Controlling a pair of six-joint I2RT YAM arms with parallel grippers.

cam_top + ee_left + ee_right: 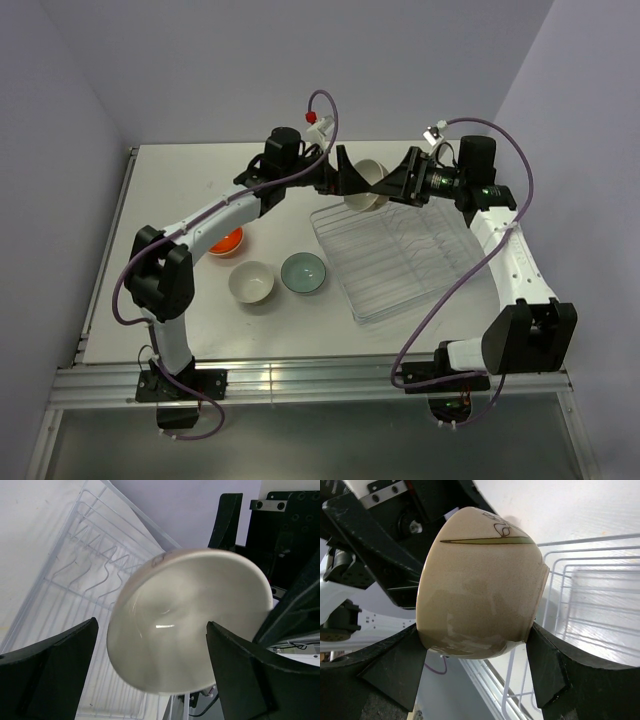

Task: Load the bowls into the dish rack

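White table (pixel 180 180) between plain walls (pixel 300 60), seemingly pale lavender.

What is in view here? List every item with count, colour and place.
held bowl: one, cream with a thin painted line, in the air over the far left corner of the rack
orange bowl: one, orange-red, on the table left of the rack, partly under the left arm
cream bowl: one, cream, on the table, nearest the bases
mint bowl: one, pale green, on the table between the cream bowl and the rack
dish rack: one, white, right half of the table, nothing resting in it
table: one, white
left pincer: one, black, open around the held bowl
right pincer: one, black, closed on the held bowl
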